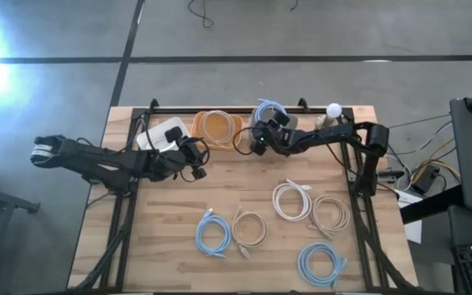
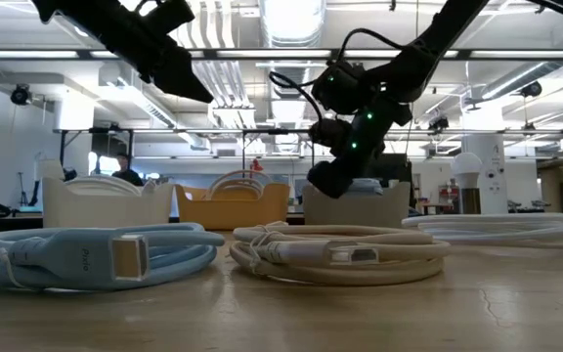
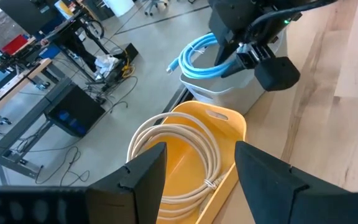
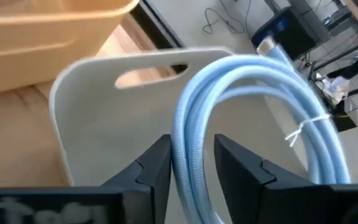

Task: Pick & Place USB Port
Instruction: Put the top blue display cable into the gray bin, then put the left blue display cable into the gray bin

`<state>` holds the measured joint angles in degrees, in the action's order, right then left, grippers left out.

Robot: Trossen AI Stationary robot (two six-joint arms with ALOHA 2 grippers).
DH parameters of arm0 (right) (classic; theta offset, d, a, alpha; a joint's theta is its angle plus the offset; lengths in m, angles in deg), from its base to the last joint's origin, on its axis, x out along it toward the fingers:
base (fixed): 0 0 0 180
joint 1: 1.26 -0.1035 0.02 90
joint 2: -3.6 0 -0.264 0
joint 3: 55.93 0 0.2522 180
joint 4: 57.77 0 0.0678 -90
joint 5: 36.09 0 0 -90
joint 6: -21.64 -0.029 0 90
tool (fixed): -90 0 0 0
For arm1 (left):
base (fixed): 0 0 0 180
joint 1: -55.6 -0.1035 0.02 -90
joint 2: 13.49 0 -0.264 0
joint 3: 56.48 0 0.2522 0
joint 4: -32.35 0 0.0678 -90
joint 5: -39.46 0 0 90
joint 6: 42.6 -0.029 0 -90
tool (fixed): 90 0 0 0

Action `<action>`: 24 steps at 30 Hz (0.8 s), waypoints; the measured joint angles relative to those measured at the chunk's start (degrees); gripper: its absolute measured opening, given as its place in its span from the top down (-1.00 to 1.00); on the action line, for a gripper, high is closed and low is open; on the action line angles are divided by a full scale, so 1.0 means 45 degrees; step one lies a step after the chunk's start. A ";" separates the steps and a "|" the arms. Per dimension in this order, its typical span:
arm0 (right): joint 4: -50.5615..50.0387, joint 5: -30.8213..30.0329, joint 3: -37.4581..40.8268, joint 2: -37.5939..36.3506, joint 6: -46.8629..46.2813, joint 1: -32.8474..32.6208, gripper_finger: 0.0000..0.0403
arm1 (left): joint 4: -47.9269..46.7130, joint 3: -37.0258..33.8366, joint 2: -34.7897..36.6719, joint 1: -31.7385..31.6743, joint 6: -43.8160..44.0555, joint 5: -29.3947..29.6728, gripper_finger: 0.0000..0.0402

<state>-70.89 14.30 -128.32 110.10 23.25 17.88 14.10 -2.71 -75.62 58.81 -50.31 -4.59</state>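
- The right gripper point(image 1: 262, 138) hangs over the white bin point(image 4: 92, 118) at the table's far edge, about 12 o'clock from the table's middle. Its fingers point(image 4: 151, 165) sit part-spread on either side of a strand of the coiled blue cable point(image 4: 278, 93); whether they press it I cannot tell.
- The blue cable is over that bin, a loop arching above the rim. Its plug end point(image 4: 267, 45) points up and away over the far edge, and the coil's long axis runs along the bin.
- The yellow bin point(image 3: 225, 124), at 9 o'clock of the white one and close to it, holds a cream cable point(image 3: 185, 155).
- The left gripper point(image 1: 193, 161), fingers point(image 3: 143, 177) half spread and empty, hovers at 7 o'clock of the yellow bin, near another white bin point(image 1: 161, 135).
- The wooden table point(image 1: 244, 176) is bare between the bins and the loose coils.
- Five loose coils lie nearer the front edge: blue point(image 1: 214, 232), cream point(image 1: 251, 229), white point(image 1: 292, 200), cream point(image 1: 331, 215), blue point(image 1: 321, 264).
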 joint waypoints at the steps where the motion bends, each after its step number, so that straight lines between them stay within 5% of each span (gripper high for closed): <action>1: -0.0229 0.0236 0.0000 0.0000 -0.0113 0.0000 0.39 | 0.0005 0.0000 0.0000 0.0000 0.0000 -0.0002 -0.02; 6: -0.0824 0.1385 0.0005 -0.0044 -0.0847 0.0000 0.33 | -0.0010 0.0000 0.0000 0.0000 0.0000 0.0000 -0.02; 17: -0.1556 0.1730 -0.0527 -0.1024 -0.0820 -0.0229 0.33 | -0.0019 0.0000 0.0000 -0.0005 -0.0005 -0.0002 -0.02; 24: -0.2105 0.3708 -0.0785 -0.2097 -0.2112 -0.1168 0.38 | -0.0063 0.0000 0.0000 0.0000 0.0227 -0.0005 -0.02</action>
<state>-80.36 30.98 -131.86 100.66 13.74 12.62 13.82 -2.71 -75.62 58.81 -49.28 -4.61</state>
